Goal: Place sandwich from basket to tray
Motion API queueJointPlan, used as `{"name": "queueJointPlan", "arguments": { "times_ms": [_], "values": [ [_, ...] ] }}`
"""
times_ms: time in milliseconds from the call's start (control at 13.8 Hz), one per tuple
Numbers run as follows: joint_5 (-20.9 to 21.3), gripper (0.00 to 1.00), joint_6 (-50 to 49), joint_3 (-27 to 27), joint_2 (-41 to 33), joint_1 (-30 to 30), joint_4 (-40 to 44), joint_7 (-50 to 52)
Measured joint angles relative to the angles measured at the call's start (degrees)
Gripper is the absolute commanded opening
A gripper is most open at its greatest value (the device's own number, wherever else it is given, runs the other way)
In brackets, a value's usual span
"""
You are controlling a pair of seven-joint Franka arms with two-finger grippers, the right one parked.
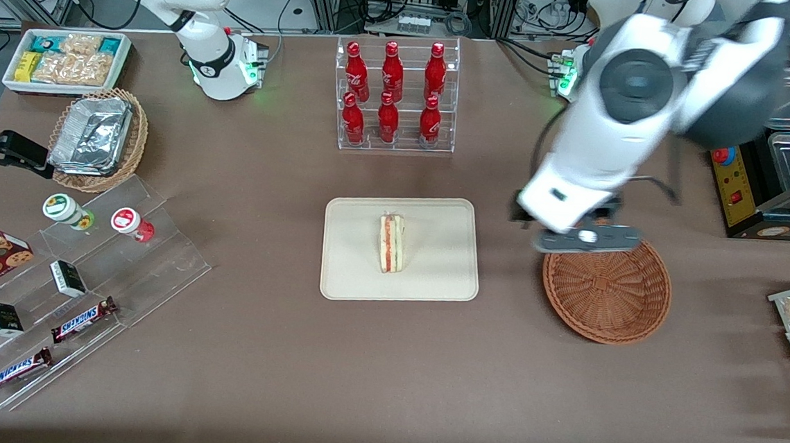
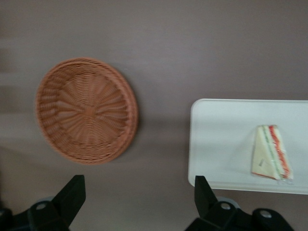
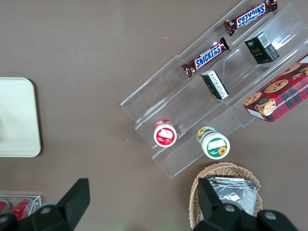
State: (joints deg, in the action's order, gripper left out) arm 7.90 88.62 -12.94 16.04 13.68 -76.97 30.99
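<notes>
Sandwich (image 1: 391, 243) lies on the tray (image 1: 432, 280). Basket (image 1: 606, 290) holds nothing. Claw (image 2: 134, 197) hangs above the table between them, fingers spread, empty.

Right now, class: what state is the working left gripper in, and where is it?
Left gripper: open, holding nothing, above the table between the empty basket and the tray.

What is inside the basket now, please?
Nothing: the basket shows bare weave. The sandwich lies on the tray. The open pincer hangs above the table beside the basket.
</notes>
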Motion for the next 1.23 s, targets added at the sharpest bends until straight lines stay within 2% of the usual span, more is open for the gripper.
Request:
{"name": "queueJointPlan", "arguments": {
  "times_ms": [289, 507, 796, 1013, 1230],
  "values": [
    [-5.3, 1.00, -2.4, 0.1, -3.3, -9.9, -0.1, -6.9],
    [-5.7, 1.00, -3.5, 0.1, -5.2, -14.0, -2.0, -10.7],
    [-5.7, 1.00, -1.6, 0.2, -10.6, -17.5, -9.6, -14.8],
    [-5.8, 1.00, -0.6, 3.3, -14.7, -17.3, -14.2, -17.4],
    [-5.9, 1.00, -0.5, 10.5, -16.4, -12.2, -16.0, -19.6]
  ]
}}
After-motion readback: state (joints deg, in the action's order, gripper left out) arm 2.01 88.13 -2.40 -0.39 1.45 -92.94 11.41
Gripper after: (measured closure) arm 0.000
